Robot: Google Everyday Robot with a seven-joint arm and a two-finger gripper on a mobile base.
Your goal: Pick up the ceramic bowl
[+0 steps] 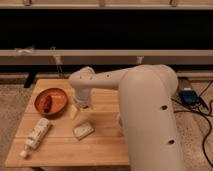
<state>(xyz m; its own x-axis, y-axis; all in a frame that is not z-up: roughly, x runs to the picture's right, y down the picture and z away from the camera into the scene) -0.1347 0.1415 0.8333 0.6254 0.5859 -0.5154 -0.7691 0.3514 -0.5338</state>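
The gripper [76, 109] hangs below the arm's [107, 80] bent wrist, pointing down over the middle of the table [102, 147]. Whether it is apart or together cannot be told, as the wrist hides it from above. It holds nothing that can be seen.

Just left of the gripper, and not touching it, sits the bowl [51, 101]. It is round, orange-red with a darker rim, and stands upright on the far left part of the table. Something dark red [47, 104] lies inside it, too small to name.

Near of the gripper, and a little right, a small pale packet [83, 130] lies flat on the wood. Further left and nearer, a white bottle [38, 134] lies on its side with its cap end toward the near left corner, its other end close to the bowl.

The arm comes in from the right, and its thick white body fills the near right of the scene, covering that end of the table.

Off the table, on the speckled floor to the far right, a blue box [189, 96] sits with dark cables [206, 120] trailing from it. Behind everything runs a long pale shelf [125, 53] against a dark background.
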